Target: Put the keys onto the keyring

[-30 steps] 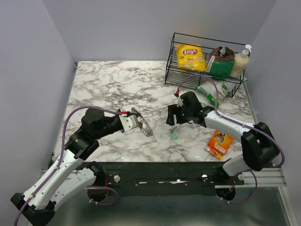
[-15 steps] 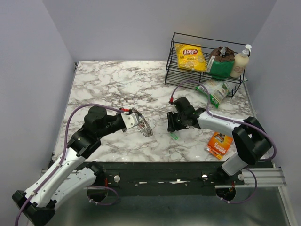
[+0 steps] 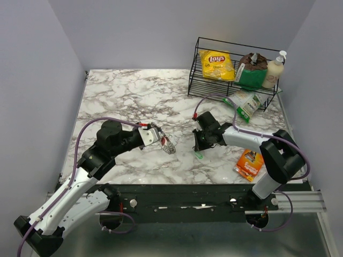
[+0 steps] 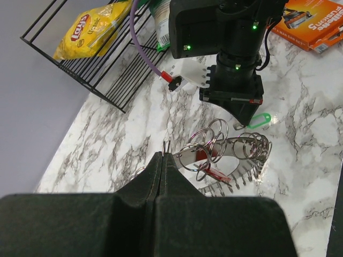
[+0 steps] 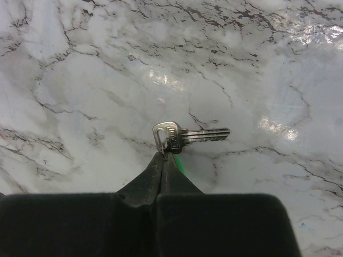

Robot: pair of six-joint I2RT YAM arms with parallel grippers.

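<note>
The keyring [image 4: 236, 147], a grey metal band with comb-like teeth and several small split rings, hangs from my left gripper [image 4: 162, 156], which is shut on one of its rings. A red-headed key [image 4: 210, 171] dangles from it. In the top view the keyring [image 3: 166, 143] is held well above the marble, left of centre. My right gripper [image 5: 163, 157] points down at the table and is shut on the head of a silver key [image 5: 188, 134] with a green tag [image 5: 180, 164]. The same green tag [image 4: 261, 120] lies beside the right gripper [image 4: 244, 121] in the left wrist view.
A black wire basket [image 3: 195, 80] at the back right holds a yellow chips bag [image 3: 217, 64], a dark green pack and a bottle [image 3: 274, 70]. A green-white packet [image 3: 244, 103] lies in front of it. An orange packet [image 3: 250, 163] lies near the right front edge.
My right gripper came down onto the green-tagged key and went from wide open to shut on its head. The left arm with the keyring barely shifted.
</note>
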